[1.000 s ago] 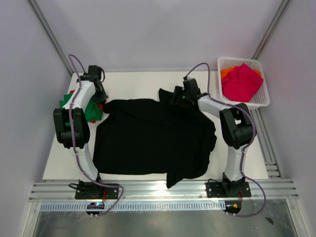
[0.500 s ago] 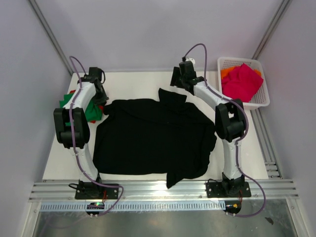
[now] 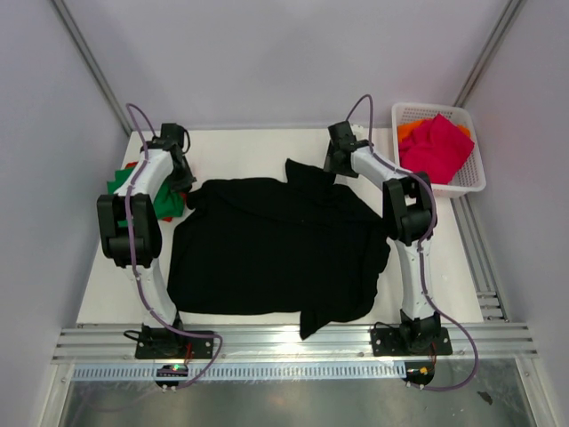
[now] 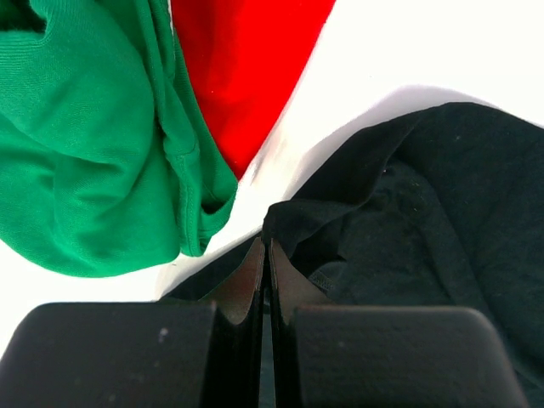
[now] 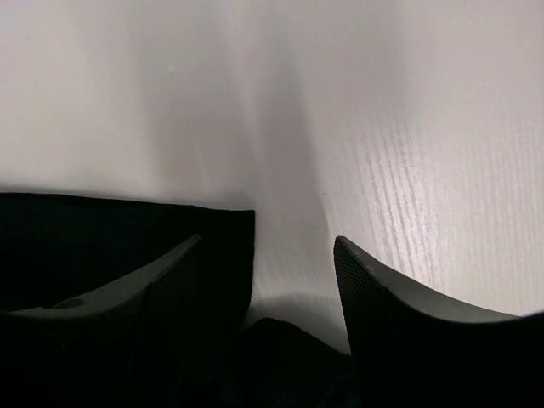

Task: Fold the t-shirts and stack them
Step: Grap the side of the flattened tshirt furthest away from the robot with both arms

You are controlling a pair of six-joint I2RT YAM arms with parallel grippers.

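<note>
The big black t-shirt (image 3: pixel 276 249) lies spread out in the middle of the table (image 3: pixel 249 147). The left claw (image 4: pixel 265 248) pinches its far left corner tight, beside a green t-shirt (image 4: pixel 85 153) and a red t-shirt (image 4: pixel 246 68). The right claw (image 5: pixel 268 242) hangs over the shirt's far edge, fingers spread wide, holding nothing. A pink t-shirt (image 3: pixel 436 147) and an orange t-shirt (image 3: pixel 407 131) lie in the basket (image 3: pixel 471 187), far right.
</note>
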